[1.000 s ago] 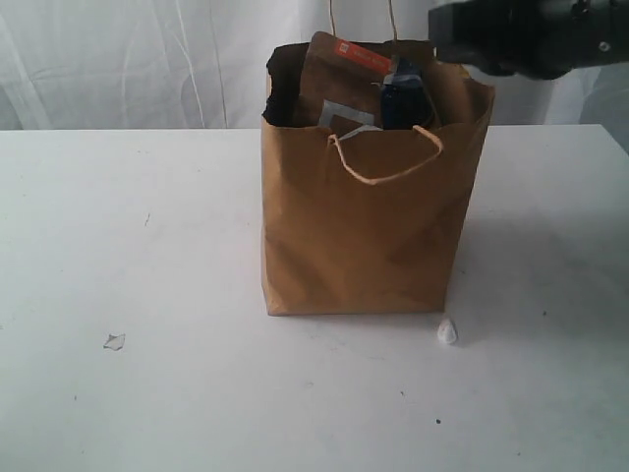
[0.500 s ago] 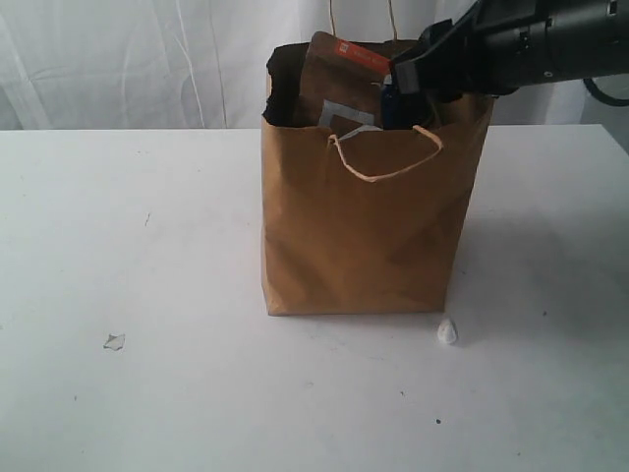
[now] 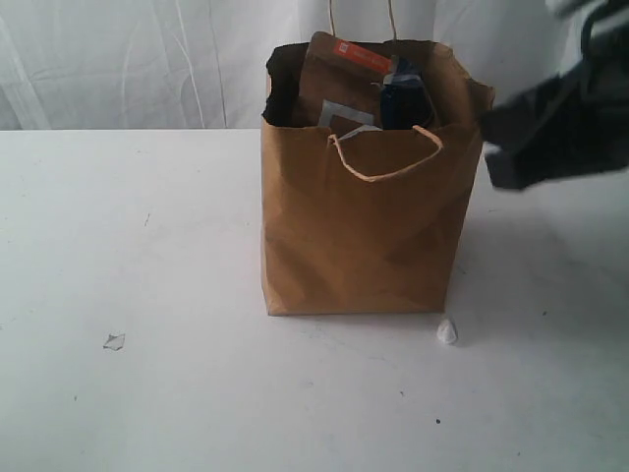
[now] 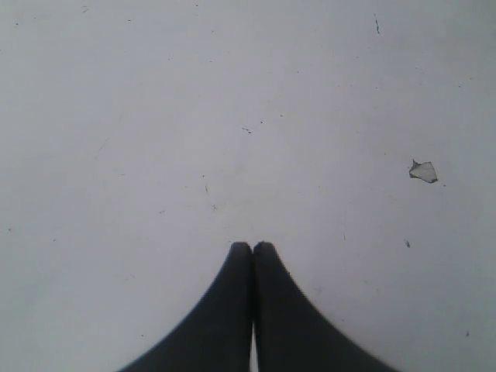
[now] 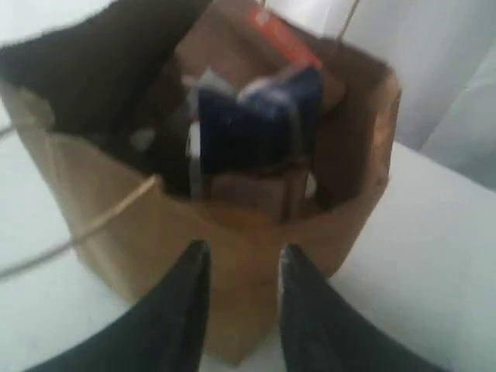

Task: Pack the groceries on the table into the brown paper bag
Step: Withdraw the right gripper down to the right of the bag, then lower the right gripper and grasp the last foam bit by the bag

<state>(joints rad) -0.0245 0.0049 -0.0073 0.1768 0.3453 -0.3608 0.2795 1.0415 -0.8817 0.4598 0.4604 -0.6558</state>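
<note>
Paper bag point(image 3: 359, 236) one, foil pouch point(image 3: 329, 88) one

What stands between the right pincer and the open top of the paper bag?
Nothing visible. The right pincer hangs open and empty just outside the paper bag, with a pouch and a dark packet poking from its open top.

White table point(image 3: 147, 413): brown paper bag point(image 3: 359, 236), pale flake point(image 3: 114, 341), white scrap point(image 3: 447, 332)
</note>
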